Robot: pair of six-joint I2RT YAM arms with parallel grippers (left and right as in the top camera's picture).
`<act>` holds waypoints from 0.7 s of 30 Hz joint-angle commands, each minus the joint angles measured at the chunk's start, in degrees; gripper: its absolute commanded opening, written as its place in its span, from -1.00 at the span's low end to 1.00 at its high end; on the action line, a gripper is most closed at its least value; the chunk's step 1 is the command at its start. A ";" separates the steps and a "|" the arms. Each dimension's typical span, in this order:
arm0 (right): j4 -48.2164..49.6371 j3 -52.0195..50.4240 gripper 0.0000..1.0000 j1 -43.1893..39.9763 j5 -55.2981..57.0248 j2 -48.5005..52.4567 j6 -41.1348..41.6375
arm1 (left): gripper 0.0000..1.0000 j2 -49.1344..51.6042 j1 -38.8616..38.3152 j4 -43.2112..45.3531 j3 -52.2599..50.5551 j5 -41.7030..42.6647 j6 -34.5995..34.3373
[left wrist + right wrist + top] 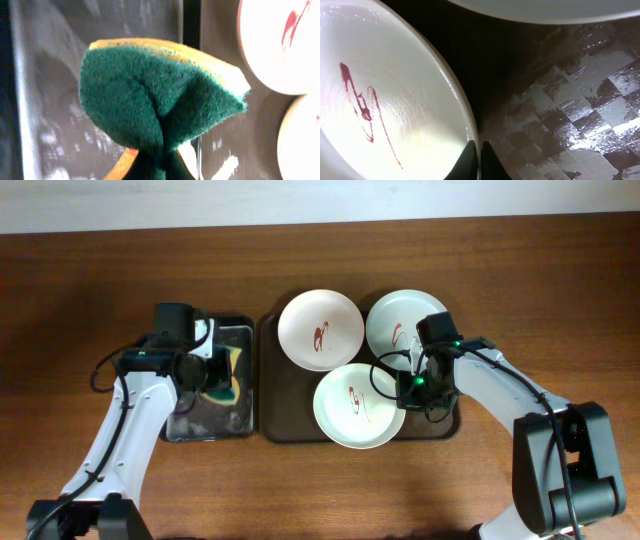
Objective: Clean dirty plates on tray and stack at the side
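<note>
Three sauce-marked plates (320, 330) sit on tray (272, 415). Left end effector (215, 370) clamps soft sponge (160, 95). Right end effector (479, 161) at front plate (350, 406) rim, fingers nearly together, grip unclear. Plates look stiff, glossy, probably slippery: pinch rim.

Glossy white plates (320, 330), rough green sponge (160, 100)

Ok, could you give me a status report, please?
Left gripper shut on sponge over black tray. Right gripper at front plate rim, grip unclear. All three plates sauced, on brown tray. Nothing blocking.
</note>
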 commanded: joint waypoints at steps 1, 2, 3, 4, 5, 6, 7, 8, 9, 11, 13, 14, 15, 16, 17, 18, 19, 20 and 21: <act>0.02 0.85 -0.92 0.44 0.57 0.52 0.35 | -1.00 -1.49 0.13 10.21 1.14 -10.82 0.07; 0.02 0.85 -0.92 0.42 0.57 0.52 0.35 | -1.00 -1.55 0.13 12.76 1.14 -12.68 0.11; 0.02 0.85 -0.92 0.42 0.59 0.52 0.35 | -1.00 -1.84 0.13 14.53 1.14 -12.66 0.31; 0.02 0.85 -0.92 0.42 0.59 0.52 0.35 | -1.00 -2.19 0.04 15.34 1.14 -12.70 0.31; 0.02 0.85 -0.92 0.42 0.59 0.52 0.35 | -1.00 -2.73 0.02 16.15 1.14 -12.70 0.31; 0.02 0.85 -0.92 0.42 0.59 0.52 0.33 | -1.00 -3.32 0.02 16.59 1.14 -12.70 0.31; 0.07 0.85 -0.92 0.42 0.59 0.52 0.33 | -1.00 -3.91 0.02 16.76 1.14 -12.68 0.31; 0.07 0.85 -0.92 0.42 0.70 0.52 0.35 | -1.00 -4.28 -0.17 16.63 1.14 -12.63 0.28; 0.07 0.85 -0.92 0.42 0.79 0.52 0.35 | -1.00 -4.44 -0.39 16.59 1.14 -12.66 0.28; 0.04 0.85 -0.92 0.42 0.79 0.52 0.35 | -1.00 -4.44 -0.35 16.57 1.14 -12.63 0.28; 0.04 0.85 -0.92 0.42 0.79 0.52 0.35 | -1.00 -4.44 -1.27 16.57 1.14 -12.66 0.28; 0.04 0.85 -0.92 0.42 0.79 0.52 0.33 | -1.00 -4.44 -1.40 16.28 1.11 -12.61 0.22; 0.02 0.85 -0.92 0.42 0.79 0.52 0.35 | -1.00 -4.44 -1.84 15.30 1.11 -12.61 -0.09; 0.00 0.85 -0.92 0.42 0.79 0.52 0.33 | -1.00 -4.42 -2.43 12.28 1.05 -12.39 -1.42; 0.00 0.85 -0.92 0.42 0.79 0.52 0.33 | -1.00 -4.31 -2.80 8.59 0.55 -12.41 -2.14; 0.00 0.85 -0.92 0.42 0.76 0.52 0.33 | -0.96 -3.87 -2.89 6.01 0.09 -12.41 -2.80; 0.00 0.85 -0.92 0.42 0.79 0.52 0.33 | -0.96 -2.75 -2.89 3.89 -0.98 -12.26 -4.09; 0.00 0.85 -0.92 0.42 0.79 0.52 0.33 | -0.96 -1.66 -2.91 3.15 -1.99 -10.56 -4.24; -0.02 0.85 -0.92 0.42 0.76 0.52 0.33 | -0.96 -0.55 -2.89 3.02 -3.04 -7.61 -4.26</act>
